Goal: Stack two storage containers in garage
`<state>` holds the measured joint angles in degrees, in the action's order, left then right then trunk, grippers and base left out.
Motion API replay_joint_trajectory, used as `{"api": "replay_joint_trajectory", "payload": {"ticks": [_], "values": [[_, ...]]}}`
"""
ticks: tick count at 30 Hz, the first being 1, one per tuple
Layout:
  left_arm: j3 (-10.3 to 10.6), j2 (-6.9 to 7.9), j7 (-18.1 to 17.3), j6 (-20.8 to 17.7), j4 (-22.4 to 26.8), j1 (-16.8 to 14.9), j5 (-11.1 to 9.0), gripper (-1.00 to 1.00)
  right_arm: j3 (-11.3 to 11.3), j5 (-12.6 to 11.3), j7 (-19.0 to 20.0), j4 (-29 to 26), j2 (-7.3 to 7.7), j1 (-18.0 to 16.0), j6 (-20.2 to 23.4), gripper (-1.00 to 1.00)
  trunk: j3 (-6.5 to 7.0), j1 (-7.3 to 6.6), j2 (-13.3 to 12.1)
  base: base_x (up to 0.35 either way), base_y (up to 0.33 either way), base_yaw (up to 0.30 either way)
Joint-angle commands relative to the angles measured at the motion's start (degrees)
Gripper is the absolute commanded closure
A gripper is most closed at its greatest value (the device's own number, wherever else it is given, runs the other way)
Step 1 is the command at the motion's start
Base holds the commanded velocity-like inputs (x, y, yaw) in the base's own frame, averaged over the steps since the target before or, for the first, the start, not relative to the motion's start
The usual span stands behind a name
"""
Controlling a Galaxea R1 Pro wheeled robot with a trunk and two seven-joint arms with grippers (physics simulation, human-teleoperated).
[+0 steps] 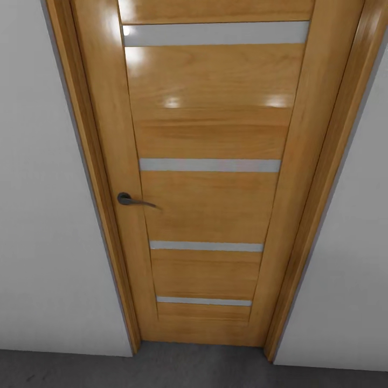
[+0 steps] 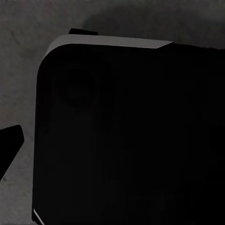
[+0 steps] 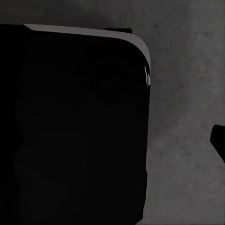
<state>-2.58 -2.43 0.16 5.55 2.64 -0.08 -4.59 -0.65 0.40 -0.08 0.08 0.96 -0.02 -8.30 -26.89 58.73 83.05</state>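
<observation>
Head view bright, glare spots on the door (image 1: 215,134) (wrist views dim, grainy, heavily shadowed).

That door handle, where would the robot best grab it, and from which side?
Probably the thin lever bar of the handle, not its round base. The bar juts out level toward the middle of the door, with a free tip, so a gripper coming straight on could close over it from above and below. The door looks shut in its frame.
</observation>
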Motion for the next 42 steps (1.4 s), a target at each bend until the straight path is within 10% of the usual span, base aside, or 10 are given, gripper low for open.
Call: {"api": "replay_joint_trajectory", "payload": {"ticks": [1, 42], "values": [[-0.20, -0.03, 0.02, 0.08, 0.00, -0.01, -0.42, -1.00, -0.06, 0.04, -0.01, 0.01, 0.01, 0.01, -0.22, -1.00, -0.04, 0.00, 0.02, 0.000, 0.000, 0.000], [-0.14, -0.04, 0.02, 0.17, 0.17, -0.01, -0.38, -1.00, -0.06, 0.13, -0.01, 0.01, -0.17, 0.02, -0.18, -1.00, -0.04, 0.00, 0.02, 0.000, -0.009, 0.001]]}}
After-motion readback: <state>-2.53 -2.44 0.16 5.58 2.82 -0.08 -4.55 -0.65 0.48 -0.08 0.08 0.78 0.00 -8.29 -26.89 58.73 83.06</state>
